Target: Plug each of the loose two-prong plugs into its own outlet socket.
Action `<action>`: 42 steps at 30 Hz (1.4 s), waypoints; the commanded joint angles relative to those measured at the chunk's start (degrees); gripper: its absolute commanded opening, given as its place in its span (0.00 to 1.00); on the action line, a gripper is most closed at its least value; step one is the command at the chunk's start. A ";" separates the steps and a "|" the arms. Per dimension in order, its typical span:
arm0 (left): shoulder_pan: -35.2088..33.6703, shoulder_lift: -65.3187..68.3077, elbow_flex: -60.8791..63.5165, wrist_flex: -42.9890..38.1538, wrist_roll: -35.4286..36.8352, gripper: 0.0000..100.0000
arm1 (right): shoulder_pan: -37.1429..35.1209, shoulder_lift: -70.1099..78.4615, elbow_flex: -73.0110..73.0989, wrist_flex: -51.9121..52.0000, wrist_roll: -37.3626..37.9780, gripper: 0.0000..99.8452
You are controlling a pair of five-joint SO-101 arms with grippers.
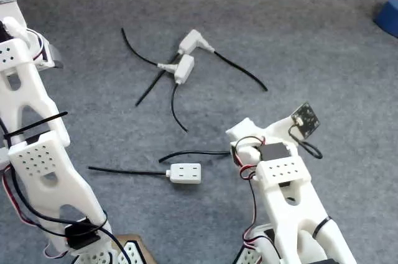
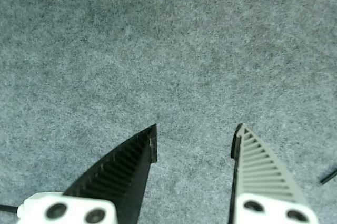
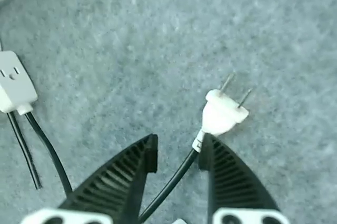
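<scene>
So the right pincer (image 3: 178, 149) sat part-open, straddling the black cord (image 3: 171, 184) right behind the loose two-prong plug (image 3: 222, 112). It wasn't clamped on anything that I could see, with one finger just touching the plug's tail. The plug lay flat on the grey worktop (image 1: 323, 46) near the free outlet socket (image 1: 185, 172), prongs pointing away from the pincer. The left pincer (image 2: 196, 132) hung part-open, holding nothing, well apart from that socket. Looked like the grab-the-plug step to me. Next it'd need to close on the plug body, not the cord, then swing the prongs toward the socket's slots.
</scene>
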 commanded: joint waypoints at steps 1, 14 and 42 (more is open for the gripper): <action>-0.22 -1.54 -2.15 -0.18 0.53 0.23 | -0.57 0.57 -2.42 -0.84 -0.70 0.12; -0.84 -1.54 -2.15 -0.18 0.44 0.23 | -0.57 21.49 -7.43 -0.84 -1.05 0.12; -1.45 -1.54 -1.80 -0.09 0.35 0.23 | -0.40 35.56 -20.35 -0.57 -0.79 0.10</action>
